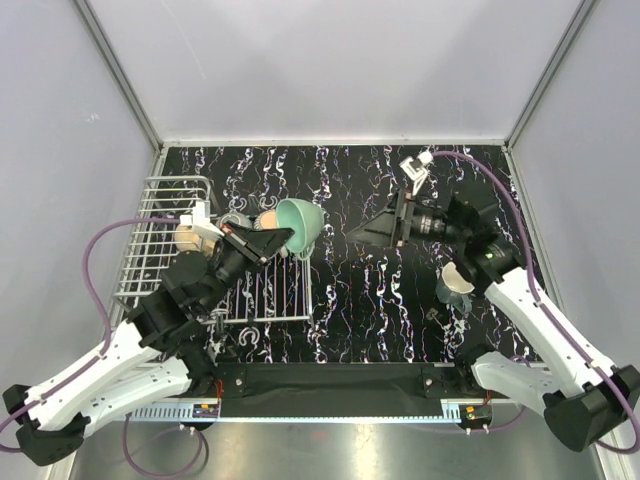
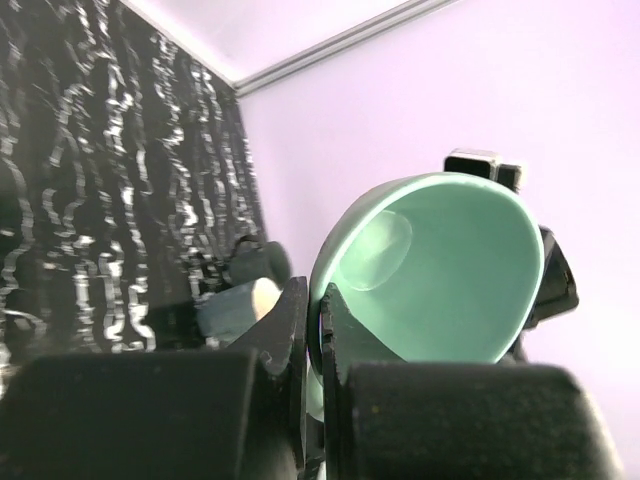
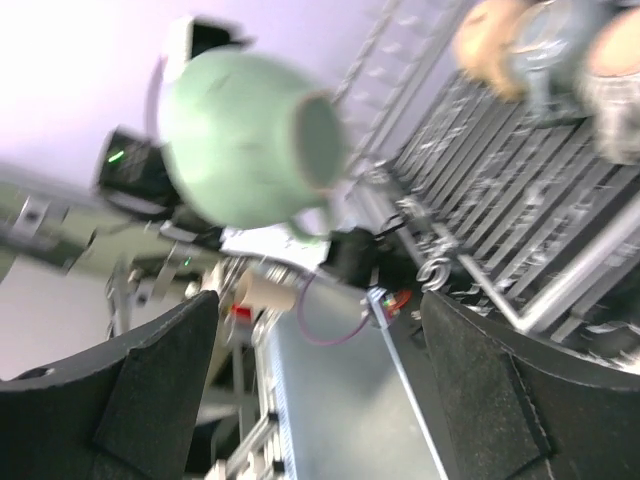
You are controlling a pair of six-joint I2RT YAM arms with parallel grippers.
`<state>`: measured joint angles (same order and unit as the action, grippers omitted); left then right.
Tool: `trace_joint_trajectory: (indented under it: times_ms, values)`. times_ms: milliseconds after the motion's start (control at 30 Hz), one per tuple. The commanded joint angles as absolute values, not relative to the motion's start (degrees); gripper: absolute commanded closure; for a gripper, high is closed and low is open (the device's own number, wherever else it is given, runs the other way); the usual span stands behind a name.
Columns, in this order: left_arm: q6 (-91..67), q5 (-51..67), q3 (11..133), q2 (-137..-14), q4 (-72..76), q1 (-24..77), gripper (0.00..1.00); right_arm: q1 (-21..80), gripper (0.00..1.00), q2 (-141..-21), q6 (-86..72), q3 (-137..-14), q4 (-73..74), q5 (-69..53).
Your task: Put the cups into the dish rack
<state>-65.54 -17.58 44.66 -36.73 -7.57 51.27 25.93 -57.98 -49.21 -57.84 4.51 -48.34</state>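
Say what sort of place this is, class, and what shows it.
Probably a robot test cell, not a kitchen: plain grey panel walls, a black marbled table, a left arm and right arm bolted at its near edge, a white dish rack.

Overhead cam: I'm looking down from above and behind the rig, taking in the whole table (image 1: 350, 190). Left wrist cam is sitting right up against the mint cup (image 2: 440, 280), looking roughly level. Right wrist cam is facing left from further back, sharing that cup plus the dish rack (image 3: 520, 230) with the overhead.
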Motion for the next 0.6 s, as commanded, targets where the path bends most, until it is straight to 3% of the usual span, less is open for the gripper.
trace_joint_trajectory:
  times_ms: [0,400,567]
  values:
    - [-72.3,-17.5,42.5,-36.0,10.4,51.2,1.00,32.6,0.13,-59.9,-52.2,-59.2,-7.0,-49.1]
    - [-78.7,-14.0,41.5,-38.8,19.2,51.2,1.00,39.8,0.29,-65.2,-53.3,-56.3,-20.6,-47.7]
    - [-80.3,-13.4,41.0,-39.7,20.7,51.2,1.00,40.7,0.31,-66.1,-56.5,-55.2,-27.5,-47.5]
